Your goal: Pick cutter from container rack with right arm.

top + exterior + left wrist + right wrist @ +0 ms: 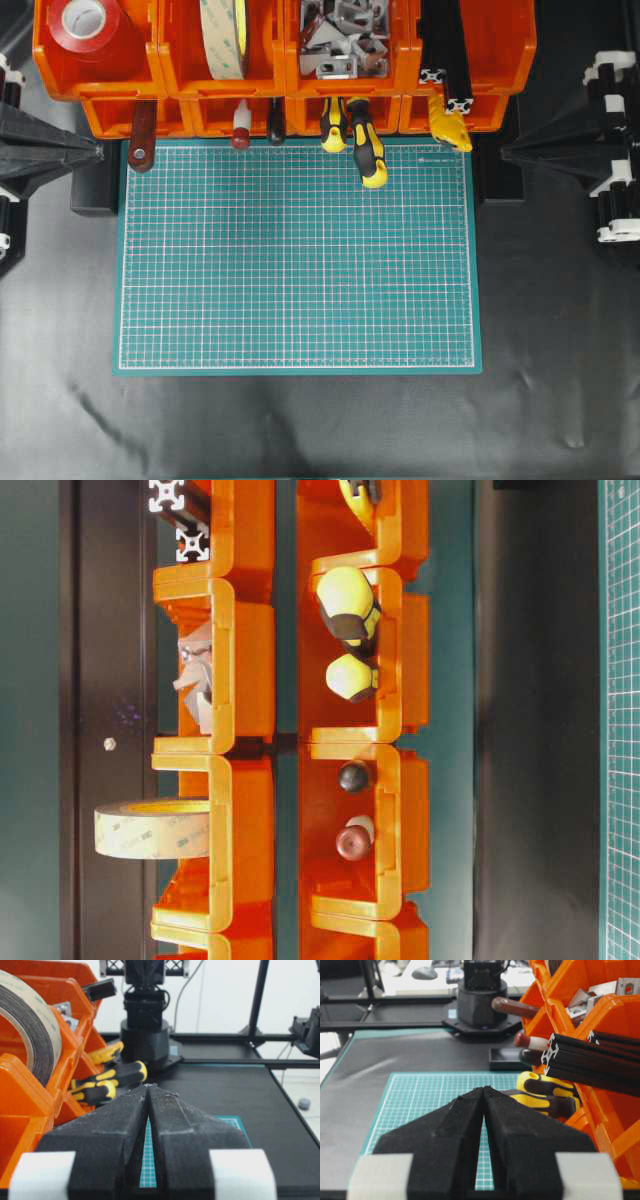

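With its jaws together and empty, the right gripper (pixel 484 1091) could grab a screwdriver (pixel 367 152) instead of the cutter (pixel 449 122), since both yellow handles poke from the container rack (pixel 480 112) over the mat's (pixel 300 260) far edge

Cutter (pixel 449 122) mostly buried in the container rack (pixel 460 50), only its yellow end poking out; right wrist view shows a bit of it below the black bars, right of the closed jaws.

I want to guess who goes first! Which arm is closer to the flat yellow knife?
The right arm. The flat yellow cutter pokes from the orange plastic rack at the right end, nearest its side; its jaws are closed, empty.
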